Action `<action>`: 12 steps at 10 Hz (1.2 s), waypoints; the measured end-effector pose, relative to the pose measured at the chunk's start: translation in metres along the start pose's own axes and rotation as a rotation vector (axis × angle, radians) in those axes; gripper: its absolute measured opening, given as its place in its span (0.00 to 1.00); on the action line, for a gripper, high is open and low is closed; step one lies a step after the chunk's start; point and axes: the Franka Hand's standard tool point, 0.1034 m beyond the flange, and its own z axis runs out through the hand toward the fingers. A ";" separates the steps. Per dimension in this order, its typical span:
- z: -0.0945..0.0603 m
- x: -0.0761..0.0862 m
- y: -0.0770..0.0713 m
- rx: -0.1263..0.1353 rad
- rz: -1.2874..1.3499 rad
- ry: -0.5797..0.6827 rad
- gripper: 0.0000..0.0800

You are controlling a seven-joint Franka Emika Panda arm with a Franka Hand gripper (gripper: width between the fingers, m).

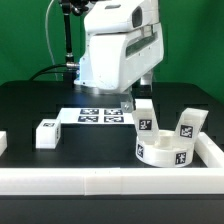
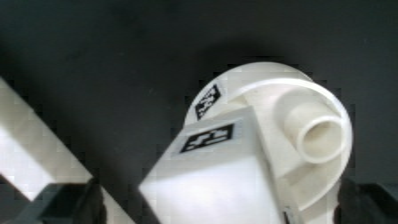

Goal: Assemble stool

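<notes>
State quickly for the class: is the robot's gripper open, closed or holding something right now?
Gripper: open, jaws wide, gripping nothing; a white stool leg sits close in front of it.

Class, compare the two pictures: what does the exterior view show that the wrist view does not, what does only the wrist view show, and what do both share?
Only the exterior view: the marker board, a leg lying apart toward that view's left, and the arm's white body. Only the wrist view: a close look at one tagged leg and the seat's round socket. Both: the black table, a white border rail, and white tagged stool parts.
</notes>
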 end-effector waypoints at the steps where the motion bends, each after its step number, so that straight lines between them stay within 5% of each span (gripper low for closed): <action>1: -0.001 0.003 0.000 -0.006 -0.069 -0.013 0.81; 8: 0.012 0.013 -0.006 0.002 -0.117 -0.021 0.81; 10: 0.012 0.013 -0.006 0.003 -0.116 -0.021 0.53; 11: 0.012 0.013 -0.006 0.002 -0.104 -0.021 0.53; 12: 0.012 0.013 -0.006 0.002 -0.083 -0.021 0.42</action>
